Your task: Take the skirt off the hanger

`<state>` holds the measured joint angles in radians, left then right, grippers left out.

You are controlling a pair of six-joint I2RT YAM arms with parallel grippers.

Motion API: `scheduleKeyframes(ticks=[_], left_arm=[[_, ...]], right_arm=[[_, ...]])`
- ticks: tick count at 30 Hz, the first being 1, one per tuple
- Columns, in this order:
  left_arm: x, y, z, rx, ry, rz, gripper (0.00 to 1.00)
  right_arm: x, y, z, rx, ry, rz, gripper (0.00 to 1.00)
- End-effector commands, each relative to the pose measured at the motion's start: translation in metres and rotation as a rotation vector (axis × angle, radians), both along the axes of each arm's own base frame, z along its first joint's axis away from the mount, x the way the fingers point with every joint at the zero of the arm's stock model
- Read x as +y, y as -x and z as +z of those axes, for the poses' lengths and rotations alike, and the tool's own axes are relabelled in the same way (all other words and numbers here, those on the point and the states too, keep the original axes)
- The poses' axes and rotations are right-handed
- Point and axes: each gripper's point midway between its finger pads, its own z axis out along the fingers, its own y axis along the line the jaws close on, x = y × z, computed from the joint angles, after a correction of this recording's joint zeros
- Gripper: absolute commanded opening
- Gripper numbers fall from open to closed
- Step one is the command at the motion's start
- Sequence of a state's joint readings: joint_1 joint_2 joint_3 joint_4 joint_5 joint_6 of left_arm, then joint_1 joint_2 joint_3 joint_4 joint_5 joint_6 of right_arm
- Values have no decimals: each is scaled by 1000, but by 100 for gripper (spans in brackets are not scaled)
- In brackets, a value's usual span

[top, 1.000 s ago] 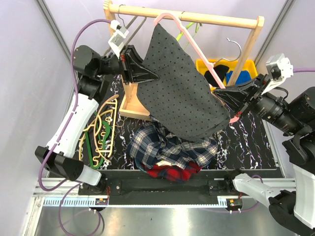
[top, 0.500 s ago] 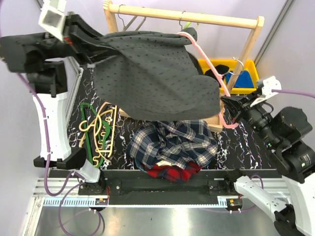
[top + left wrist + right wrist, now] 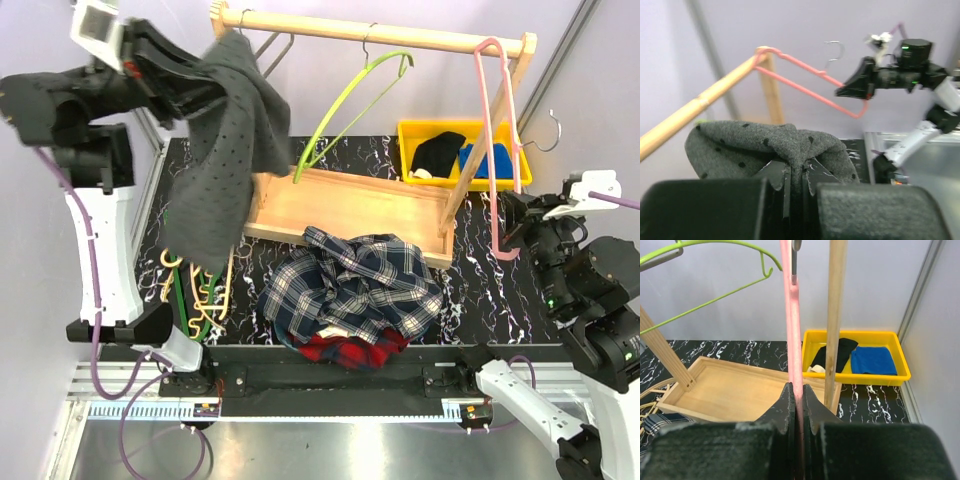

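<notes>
The grey dotted skirt (image 3: 220,140) hangs free from my left gripper (image 3: 200,85), which is shut on its top edge high at the back left. In the left wrist view the skirt (image 3: 775,145) bunches over the jaws of that gripper (image 3: 796,172). The pink hanger (image 3: 497,140) is bare and is held up by my right gripper near the right end of the wooden rail (image 3: 370,35). My right gripper (image 3: 510,222) is shut on the hanger's lower part. In the right wrist view the hanger (image 3: 792,320) runs up from the closed jaws of my right gripper (image 3: 797,390).
A green hanger (image 3: 345,105) hangs on the rail. A wooden tray (image 3: 350,205) forms the rack base. A plaid shirt pile (image 3: 350,290) lies in front. Several hangers (image 3: 200,285) lie at the left. A yellow bin (image 3: 405,135) with clothes stands at the back right.
The skirt has come fully off the pink hanger and swung left with my left gripper. The pink hanger has swung to the right end of the rail and is held bare in my right gripper.
</notes>
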<state>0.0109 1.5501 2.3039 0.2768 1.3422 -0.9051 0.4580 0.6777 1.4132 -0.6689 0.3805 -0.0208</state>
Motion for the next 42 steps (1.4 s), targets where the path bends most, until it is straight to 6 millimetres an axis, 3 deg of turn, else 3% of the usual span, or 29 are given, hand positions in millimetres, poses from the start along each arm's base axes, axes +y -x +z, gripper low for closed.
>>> scheduleKeyframes(ticks=[1, 6, 13, 16, 20, 21, 24, 28, 31, 33, 35, 36, 38, 40, 42], left_arm=[[-36, 39, 13, -50, 52, -130, 0], [-66, 46, 4, -22, 48, -240, 0], [-78, 47, -12, 7, 35, -269, 0], [-89, 34, -40, 64, 20, -264, 0], [-107, 6, -103, 136, -63, -205, 0], [-111, -3, -127, 180, -94, -194, 0], [-120, -11, -184, 234, -191, -170, 3], [-129, 2, -267, 192, -407, -180, 14], [-130, 18, -311, 130, -555, -209, 26], [-130, 22, -330, 85, -633, -195, 36], [-123, 18, -357, 17, -737, -152, 53], [-120, 17, -368, -2, -774, -146, 79], [-112, 12, -392, -39, -866, -116, 99], [-108, 7, -399, -39, -907, -81, 99], [-103, -6, -393, -62, -932, -3, 99]], right_arm=[[-6, 3, 32, -104, -70, -24, 0], [9, 15, 44, -153, -117, 83, 0], [16, 32, 67, -235, -170, 163, 0], [18, 39, 85, -275, -197, 193, 0], [20, 47, 104, -319, -227, 222, 0], [20, 49, 109, -335, -238, 228, 0], [19, 57, 124, -376, -259, 244, 0], [20, 61, 135, -403, -272, 261, 0], [24, 60, 138, -408, -270, 280, 0], [28, 57, 138, -403, -269, 294, 0], [35, 54, 137, -396, -263, 320, 0], [38, 54, 137, -394, -270, 335, 0], [47, 49, 133, -376, -265, 370, 0], [56, 47, 131, -363, -259, 405, 0], [66, 42, 130, -346, -247, 441, 0]])
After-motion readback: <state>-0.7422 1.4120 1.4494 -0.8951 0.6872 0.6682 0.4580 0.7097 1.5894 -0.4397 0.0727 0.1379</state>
